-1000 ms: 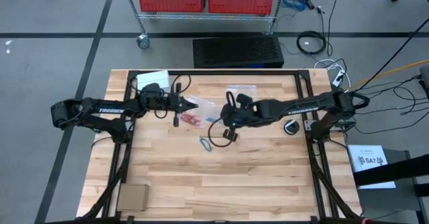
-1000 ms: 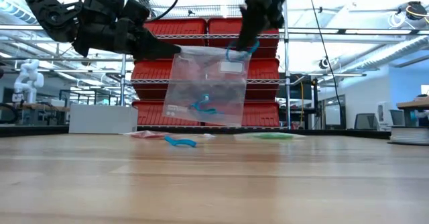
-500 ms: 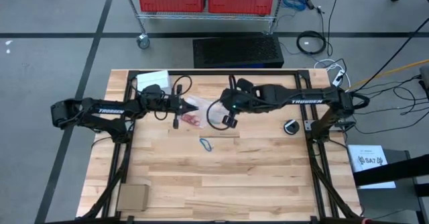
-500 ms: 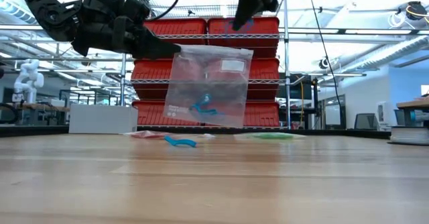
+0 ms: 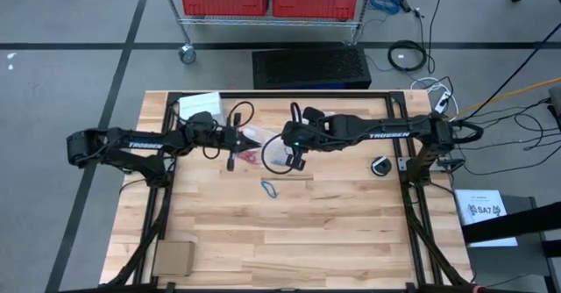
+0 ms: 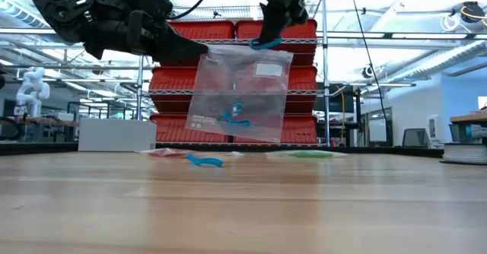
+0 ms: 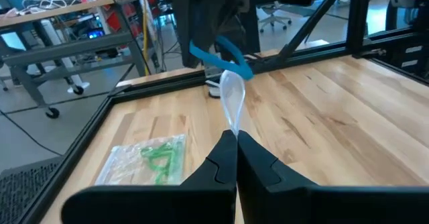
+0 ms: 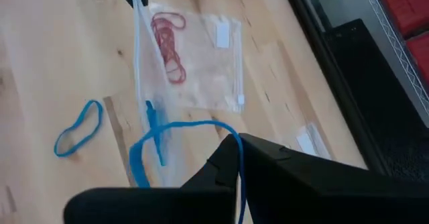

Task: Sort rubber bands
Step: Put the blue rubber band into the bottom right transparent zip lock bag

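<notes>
Wood table [image 5: 333, 232]: red-band bag [image 8: 194, 56], loose blue band [image 8: 77, 127] near hanging bag [image 6: 240, 94].

Three clear bags [image 6: 240, 94]: one hanging, two lying flat. Blue rubber bands [image 8: 77, 126]: three visible. Red bands [image 8: 169, 44] and green bands [image 7: 159, 158]: one bagged cluster each.

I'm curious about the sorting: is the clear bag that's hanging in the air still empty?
No, the low view shows a blue rubber band already inside the hanging bag, near its bottom.
</notes>
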